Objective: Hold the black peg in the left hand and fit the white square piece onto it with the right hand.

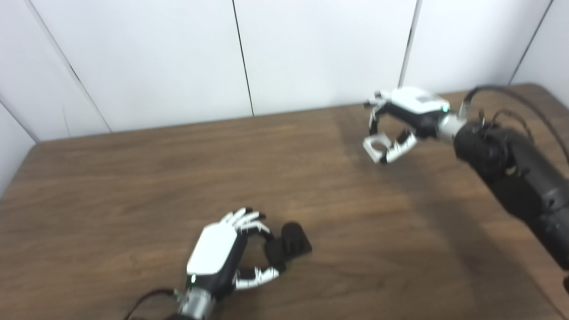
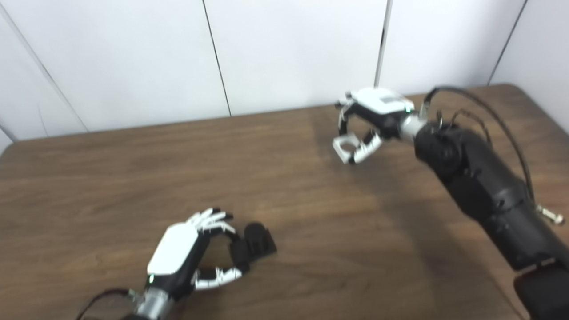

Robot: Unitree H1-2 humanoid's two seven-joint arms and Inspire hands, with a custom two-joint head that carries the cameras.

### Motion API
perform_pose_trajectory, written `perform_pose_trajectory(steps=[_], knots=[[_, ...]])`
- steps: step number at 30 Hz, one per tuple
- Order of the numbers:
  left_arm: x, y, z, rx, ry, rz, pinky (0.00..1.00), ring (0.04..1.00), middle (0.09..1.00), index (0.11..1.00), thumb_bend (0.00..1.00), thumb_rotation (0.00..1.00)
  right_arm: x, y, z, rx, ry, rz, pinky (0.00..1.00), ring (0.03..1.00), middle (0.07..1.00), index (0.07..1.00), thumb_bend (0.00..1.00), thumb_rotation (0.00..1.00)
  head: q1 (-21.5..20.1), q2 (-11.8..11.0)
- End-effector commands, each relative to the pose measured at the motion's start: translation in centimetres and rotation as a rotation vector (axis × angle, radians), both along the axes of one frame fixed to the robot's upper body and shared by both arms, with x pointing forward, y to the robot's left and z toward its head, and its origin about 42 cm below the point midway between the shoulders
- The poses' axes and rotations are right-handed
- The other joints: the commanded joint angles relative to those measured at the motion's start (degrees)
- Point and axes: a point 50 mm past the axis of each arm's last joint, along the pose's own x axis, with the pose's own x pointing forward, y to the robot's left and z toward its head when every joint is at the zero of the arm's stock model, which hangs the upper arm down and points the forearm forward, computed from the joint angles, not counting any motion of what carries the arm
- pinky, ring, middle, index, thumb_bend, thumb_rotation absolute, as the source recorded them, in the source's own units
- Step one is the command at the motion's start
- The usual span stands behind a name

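The table [image 1: 133,178] is a brown wood-grain surface that fills the lower part of both views, with white wall panels [image 1: 155,58] behind its far edge.

The right arm [image 1: 511,169] reaches in from the near right toward the far right of the table. The right hand [image 1: 402,122] sits near the far edge, with its fingers curled downward. The white square piece [image 1: 374,146] is pinched between its fingertips and thumb. You can see the hole through the piece. The piece is held clear of the table.

The left hand [image 1: 231,253] lies at the near left, low over the table. Its fingers and thumb are closed around one end of the black peg [image 1: 291,242]. The rest of the peg extends to the right of the hand and appears to lie on the table or just above it. Both views are blurred, so the exact contact is not certain.

Judged from this layout, the pick-up step is in hand: each hand has its part, and the two parts are well apart. Nothing is fitted yet.

For the next move, bring the two parts together over the middle of the table. Turn the peg so that its free end faces the right hand. Align the hole of the white square piece with that end before you push it on. Keep both grasps firm, since each part is held at its edge only.
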Motion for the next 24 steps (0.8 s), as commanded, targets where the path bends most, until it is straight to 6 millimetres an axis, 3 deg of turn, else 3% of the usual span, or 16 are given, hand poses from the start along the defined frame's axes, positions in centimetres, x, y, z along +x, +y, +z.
perform_pose_trajectory(steps=[1,12,24], knots=[[0.7,0.3,1.5,-0.016,-0.054,-0.001,0.92,0.919,0.843,0.549,0.57,0.30,-0.8,0.1,2.2,0.009,-0.047,0.004,0.91,1.000,0.922,0.490,0.52,0.14,0.38,1.20],[0.6,0.0,2.2,-0.019,-0.053,-0.011,0.94,0.932,0.849,0.551,0.56,0.29,-4.2,3.0,3.1,0.011,-0.069,0.137,0.93,1.000,0.920,0.489,0.53,0.14,1.98,4.18],[0.4,-0.5,2.5,0.004,-0.054,-0.006,0.94,0.932,0.849,0.551,0.56,0.32,-7.3,5.5,4.4,0.037,-0.082,0.239,0.94,1.000,0.924,0.489,0.53,0.14,3.21,4.15]])
